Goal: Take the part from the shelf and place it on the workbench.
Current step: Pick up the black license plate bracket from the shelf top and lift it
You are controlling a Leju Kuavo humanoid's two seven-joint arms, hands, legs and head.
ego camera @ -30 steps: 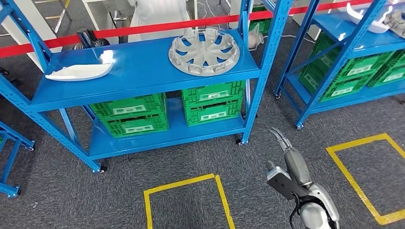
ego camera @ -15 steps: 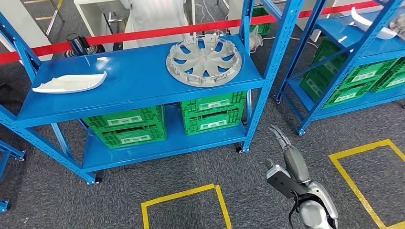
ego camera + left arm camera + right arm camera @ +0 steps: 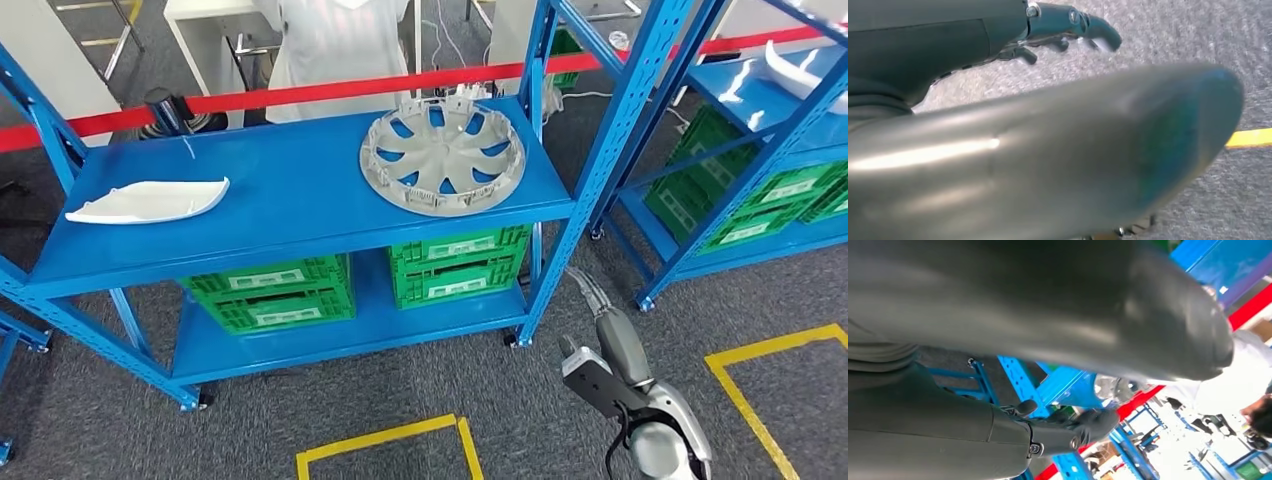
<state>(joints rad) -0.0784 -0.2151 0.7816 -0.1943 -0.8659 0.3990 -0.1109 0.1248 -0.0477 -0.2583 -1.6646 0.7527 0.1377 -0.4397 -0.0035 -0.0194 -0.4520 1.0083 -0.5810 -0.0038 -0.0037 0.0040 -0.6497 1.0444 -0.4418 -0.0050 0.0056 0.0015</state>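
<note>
1. Wheel cover (image 3: 444,160), the likeliest part for this task, lies flat on the top board of the blue shelf (image 3: 290,205) in the head view, untouched. A white curved panel (image 3: 146,201) lies well apart from it at the other end of the same board; which of the two is meant I cannot tell. Green crates (image 3: 270,292) sit on the lower board. The right hand (image 3: 598,312) hangs low in front of the shelf's corner post, fingers straight and close together, holding nothing. A red barrier tape (image 3: 330,88) runs behind the shelf, with a person in white (image 3: 340,40) beyond it. A white table or workbench is visible beyond the tape.

2. In the left wrist view, the left hand (image 3: 1073,25) hangs over grey carpet (image 3: 1198,35) near a yellow floor line (image 3: 1250,138). Its dark fingers are loosely curled with nothing in them; how far apart they are I cannot tell.

3. In the right wrist view, the right hand (image 3: 1068,432) points toward the blue shelf frame, with nothing in its grasp.

4. Judgement: the task is barely begun. Reaching up, gripping the part, lifting, carrying and setting down all remain.
</note>
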